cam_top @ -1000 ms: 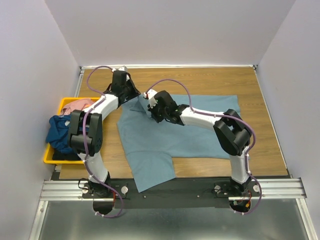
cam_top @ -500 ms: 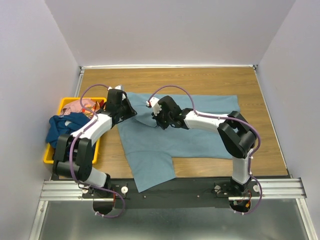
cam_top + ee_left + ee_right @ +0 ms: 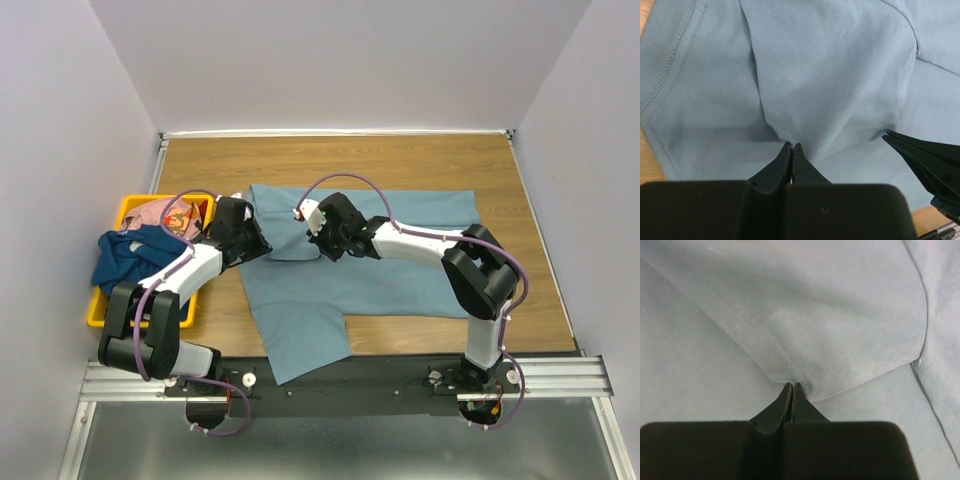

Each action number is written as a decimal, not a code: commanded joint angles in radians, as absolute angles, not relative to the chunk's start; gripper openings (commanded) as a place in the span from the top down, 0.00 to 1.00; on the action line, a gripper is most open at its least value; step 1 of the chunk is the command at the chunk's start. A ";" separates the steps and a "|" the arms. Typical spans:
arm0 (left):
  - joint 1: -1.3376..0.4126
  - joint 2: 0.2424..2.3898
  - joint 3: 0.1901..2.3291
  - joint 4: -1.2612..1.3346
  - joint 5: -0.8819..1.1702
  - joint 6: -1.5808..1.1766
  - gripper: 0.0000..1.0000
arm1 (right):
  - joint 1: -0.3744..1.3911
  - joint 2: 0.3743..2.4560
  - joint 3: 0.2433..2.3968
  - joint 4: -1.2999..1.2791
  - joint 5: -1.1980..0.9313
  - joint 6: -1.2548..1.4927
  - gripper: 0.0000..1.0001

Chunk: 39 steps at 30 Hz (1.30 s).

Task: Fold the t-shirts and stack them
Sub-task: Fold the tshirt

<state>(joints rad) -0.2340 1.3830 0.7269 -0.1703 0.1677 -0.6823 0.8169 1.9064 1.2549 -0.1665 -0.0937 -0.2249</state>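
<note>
The light blue-grey t-shirt (image 3: 390,270) lies spread on the wooden table, with a flap at its far left corner folded over onto the body. My left gripper (image 3: 258,243) is shut on a pinch of that flap (image 3: 805,85), at its left side. My right gripper (image 3: 316,246) is shut on the flap's stitched hem (image 3: 790,340), at its right side. The right gripper's fingers (image 3: 927,157) also show in the left wrist view. The dark navy t-shirt (image 3: 125,260) and the pink patterned t-shirt (image 3: 160,212) lie bunched in the bin at the left.
A yellow plastic bin (image 3: 98,315) stands at the table's left edge. White walls close in the left, far and right sides. One sleeve of the blue-grey shirt (image 3: 305,345) reaches toward the near rail.
Both grippers have moved toward the near side with the shirt's far left edge in them. The lifted cloth now lies as a folded flap on the body.
</note>
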 commanded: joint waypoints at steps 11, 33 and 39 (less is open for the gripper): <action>-0.273 1.361 0.664 -0.202 0.097 -0.713 1.00 | 0.824 1.894 1.239 -0.256 -0.045 -0.267 0.98; -0.318 1.368 0.652 -0.241 0.087 -0.709 0.91 | 0.822 1.855 1.269 -0.405 0.021 -0.308 0.94; -0.327 1.284 0.650 -0.258 0.078 -0.727 0.63 | 0.818 1.829 1.292 -0.448 0.015 -0.261 0.67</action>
<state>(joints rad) -0.3229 1.3624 0.6544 -0.2245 0.1051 -0.7128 0.8173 1.8652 1.2541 -0.3767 -0.0048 -0.2878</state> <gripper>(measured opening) 0.261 0.234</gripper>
